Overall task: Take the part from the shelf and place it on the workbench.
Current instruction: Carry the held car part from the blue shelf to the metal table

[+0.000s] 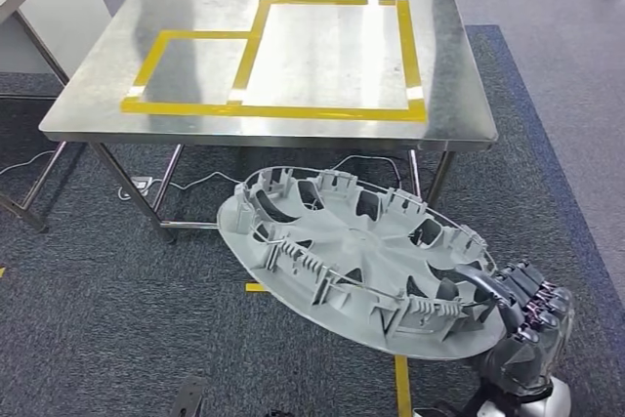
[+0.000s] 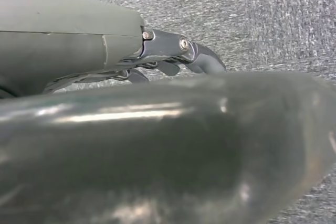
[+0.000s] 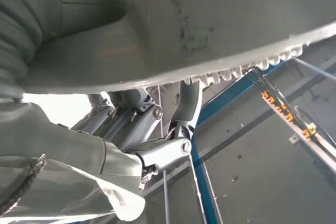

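- Low in the frame of the head view, the part [image 1: 354, 261], a big grey round wheel-cover-like disc, hangs over the carpet [image 1: 88, 310], ribbed inner face up and slightly tilted, its far edge higher than the near one.
- The right hand [image 1: 527, 314] has it at the lower right rim: dark fingers curl over the edge from outside, and the right wrist view shows a thumb [image 3: 174, 150] and fingers pressed under the disc's toothed rim. That hand is holding the part, no doubt there.
- The left hand [image 2: 174, 51] shows up close in its wrist view, fingers curled in near a broad blurred grey surface. Whether it grips anything cannot be told, and what that surface is cannot be told either.
- The workbench [image 1: 457, 95], steel-topped, fills the upper middle of the head view, with yellow tape [image 1: 272, 111] marking two rectangles, the larger one to the right.
- Here is what matters: the disc lies to the left of the holding hand, its broad axis running from lower right up toward the left. The bench sits straight ahead, above the disc in the frame, with carpet showing between them.
- The part looks off the shelf and on its way; the drop is not yet done. By this reading, the right arm must carry it forward and up over the bench edge, and a one-sided grip on so wide a disc could let it sag or swing.
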Controlling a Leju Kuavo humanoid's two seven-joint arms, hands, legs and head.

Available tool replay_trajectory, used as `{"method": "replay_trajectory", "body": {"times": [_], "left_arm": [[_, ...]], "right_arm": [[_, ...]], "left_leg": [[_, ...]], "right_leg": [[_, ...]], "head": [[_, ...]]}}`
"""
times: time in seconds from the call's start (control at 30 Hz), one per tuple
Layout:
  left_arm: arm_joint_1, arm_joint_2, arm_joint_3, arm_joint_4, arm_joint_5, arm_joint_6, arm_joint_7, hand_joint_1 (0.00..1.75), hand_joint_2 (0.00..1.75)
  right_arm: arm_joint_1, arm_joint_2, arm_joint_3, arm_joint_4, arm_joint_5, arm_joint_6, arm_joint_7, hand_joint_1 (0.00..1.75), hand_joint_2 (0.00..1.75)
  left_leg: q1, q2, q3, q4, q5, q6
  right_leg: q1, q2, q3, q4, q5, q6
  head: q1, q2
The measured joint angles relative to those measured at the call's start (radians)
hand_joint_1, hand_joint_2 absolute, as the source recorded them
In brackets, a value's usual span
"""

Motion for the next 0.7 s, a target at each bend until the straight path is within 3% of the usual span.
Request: {"method": "replay_trajectory", "body": {"times": [0.07, 0.13, 0.27, 0.33, 0.4, 0.43, 0.47, 0.5, 0.6, 0.63, 0.7], "left_arm": [[0.0, 0.002, 0.0, 0.0, -0.001, 0.0, 0.0, 0.0, 0.0], [0.0, 0.004, 0.0, 0.0, -0.002, 0.0, 0.001, 0.0, 0.0], [0.002, 0.005, 0.0, 0.0, -0.003, 0.0, 0.004, 0.0, 0.0], [0.001, 0.005, 0.0, 0.0, -0.003, 0.001, 0.005, 0.0, 0.0], [0.0, 0.005, 0.0, 0.0, -0.003, 0.0, 0.006, 0.0, 0.0], [0.001, 0.005, 0.0, 0.0, -0.003, 0.0, 0.008, 0.0, 0.0], [0.001, 0.005, 0.001, 0.0, -0.002, 0.0, 0.01, 0.0, 0.0], [0.002, 0.005, 0.001, 0.0, -0.002, 0.0, 0.011, 0.0, 0.0], [0.001, 0.005, 0.001, 0.0, -0.001, 0.0, 0.012, 0.0, 0.0], [0.001, 0.005, 0.001, 0.0, -0.001, 0.0, 0.011, 0.0, 0.0], [0.001, 0.006, 0.001, 0.0, -0.001, 0.0, 0.011, 0.0, 0.0]], "right_arm": [[0.008, 0.0, -0.004, -0.003, 0.005, 0.0, 0.0, 1.75, 1.75], [0.012, -0.001, -0.008, -0.009, 0.005, 0.0, 0.0, 1.75, 1.75], [0.018, -0.001, -0.012, -0.019, 0.005, 0.0, 0.0, 1.75, 1.75], [0.02, -0.002, -0.013, -0.022, 0.005, 0.0, 0.0, 1.75, 1.75], [0.023, -0.004, -0.014, -0.022, 0.005, 0.0, 0.0, 1.75, 1.75], [0.025, -0.004, -0.014, -0.023, 0.005, 0.0, 0.0, 1.75, 1.75], [0.026, -0.005, -0.014, -0.023, 0.006, 0.0, 0.0, 1.75, 1.75], [0.028, -0.005, -0.014, -0.023, 0.007, 0.0, 0.0, 1.75, 1.75], [0.029, -0.006, -0.014, -0.024, 0.01, 0.0, 0.0, 1.75, 1.75], [0.029, -0.006, -0.014, -0.025, 0.011, 0.0, 0.0, 1.75, 1.75], [0.031, -0.006, -0.014, -0.027, 0.013, 0.0, 0.0, 1.75, 1.75]], "left_leg": [[-0.001, 0.001, 0.062, -0.125, 0.062, 0.007], [-0.005, 0.002, 0.106, -0.215, 0.087, 0.018], [-0.006, 0.003, 0.117, -0.24, 0.091, 0.043], [-0.001, 0.003, 0.121, -0.248, 0.096, 0.054], [-0.002, 0.003, 0.121, -0.248, 0.095, 0.058], [-0.002, 0.003, 0.121, -0.247, 0.095, 0.059], [-0.002, 0.003, 0.122, -0.247, 0.094, 0.059], [-0.002, 0.002, 0.123, -0.247, 0.093, 0.059], [-0.004, -0.001, 0.128, -0.243, 0.085, 0.048], [-0.006, -0.001, 0.127, -0.241, 0.083, 0.043], [-0.009, -0.002, 0.126, -0.239, 0.081, 0.034]], "right_leg": [[0.001, 0.0, 0.003, 0.0, -0.002, 0.003], [0.004, 0.001, 0.003, 0.002, -0.003, 0.012], [0.003, 0.001, -0.001, 0.005, -0.01, 0.035], [0.002, 0.002, -0.035, 0.074, -0.052, 0.043], [0.001, 0.002, -0.1, 0.21, -0.114, 0.05], [0.001, 0.002, -0.127, 0.264, -0.13, 0.052], [0.001, 0.002, -0.139, 0.285, -0.128, 0.053], [0.0, 0.002, -0.13, 0.263, -0.106, 0.053], [-0.001, 0.003, -0.03, 0.064, -0.016, 0.047], [-0.001, 0.003, -0.007, 0.021, -0.006, 0.043], [0.003, 0.006, 0.006, 0.003, -0.009, 0.032]], "head": [[0.0, 0.0], [0.001, 0.0], [0.002, 0.0], [0.006, 0.0], [0.009, 0.0], [0.009, 0.0], [0.01, 0.0], [0.01, 0.0], [0.01, 0.0], [0.009, 0.0], [0.008, 0.0]]}}
